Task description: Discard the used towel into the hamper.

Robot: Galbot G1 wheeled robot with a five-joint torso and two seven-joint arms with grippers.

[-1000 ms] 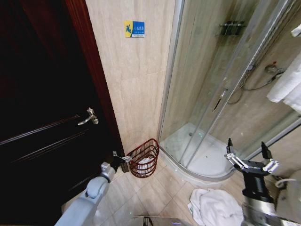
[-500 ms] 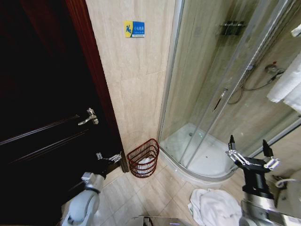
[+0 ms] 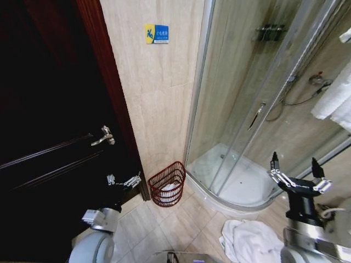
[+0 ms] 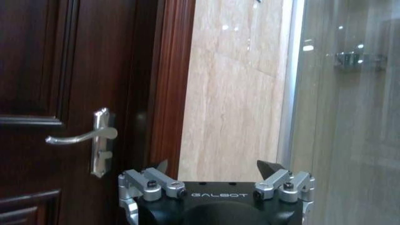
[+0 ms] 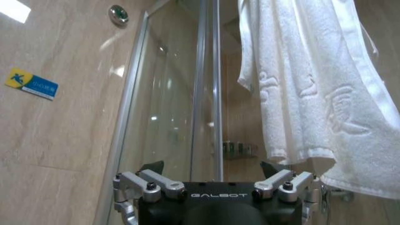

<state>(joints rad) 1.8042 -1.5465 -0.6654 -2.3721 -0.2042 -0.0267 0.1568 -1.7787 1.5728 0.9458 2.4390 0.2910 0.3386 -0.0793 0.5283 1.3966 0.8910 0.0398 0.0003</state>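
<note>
White towel lies crumpled on the floor tiles directly below the right end effector, which is open and empty. The hamper stands nearer the open, empty left end effector.

Head view looks down across the bathroom; wrist views face door and glass, sharing the tiled wall.

beige tiled floor as we see it: the dark reddish-brown open-weave wire hamper stands on it against the wall, something white inside; a crumpled white towel lies nearer us.
</note>
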